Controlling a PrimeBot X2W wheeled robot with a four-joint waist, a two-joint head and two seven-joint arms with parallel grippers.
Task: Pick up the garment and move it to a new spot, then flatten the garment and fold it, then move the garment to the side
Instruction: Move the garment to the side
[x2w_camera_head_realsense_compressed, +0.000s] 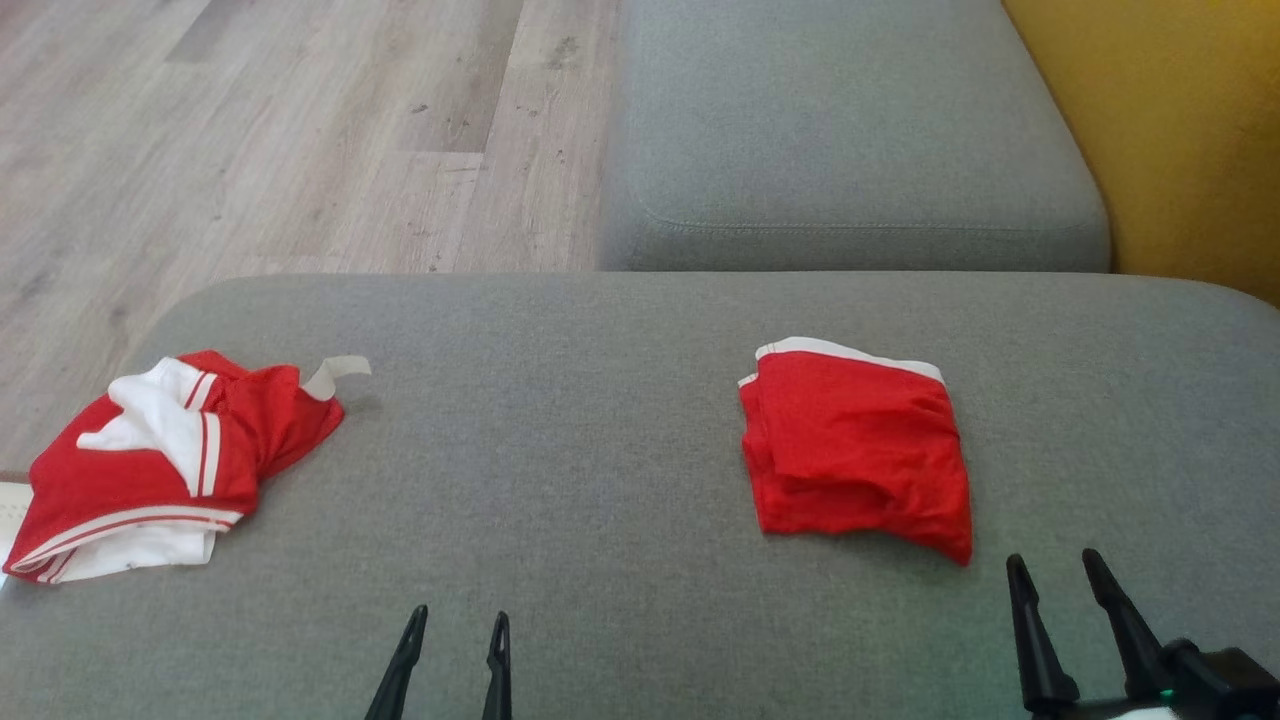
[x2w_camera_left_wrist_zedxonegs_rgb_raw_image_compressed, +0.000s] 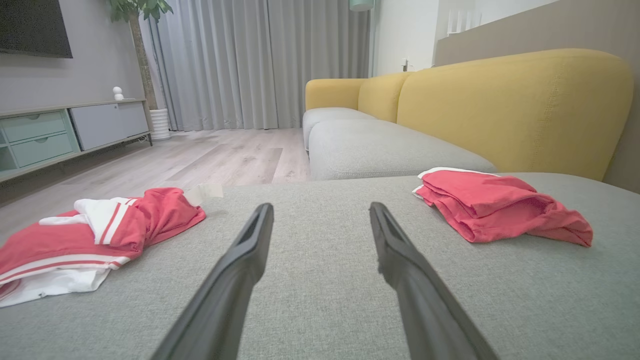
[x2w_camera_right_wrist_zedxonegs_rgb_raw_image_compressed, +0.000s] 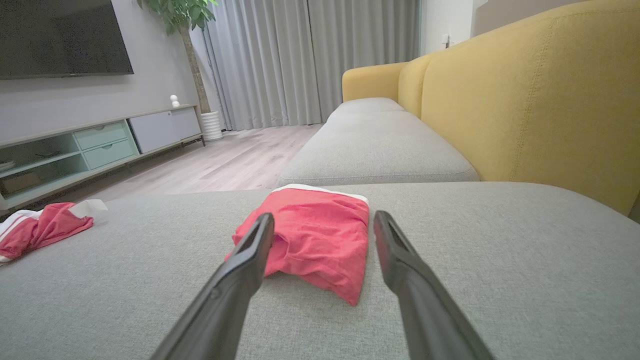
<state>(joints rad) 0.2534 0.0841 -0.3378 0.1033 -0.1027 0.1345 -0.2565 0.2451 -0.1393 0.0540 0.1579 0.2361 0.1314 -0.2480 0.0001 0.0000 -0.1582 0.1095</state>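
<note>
A folded red garment with a white band along its far edge lies flat on the grey cushion, just ahead of the right jaws and slightly to their left. In the right wrist view it sits between and beyond the two tips, apart from them. The right jaws stand wide and hold nothing. The left jaws, also wide and empty, hover low over bare cushion. The folded piece lies ahead to their right. A crumpled red-and-white garment lies well off to their left, at the cushion's edge. Beyond both jaws are a second grey seat cushion, the yellow backrest to the right, and the wooden floor to the left.
</note>
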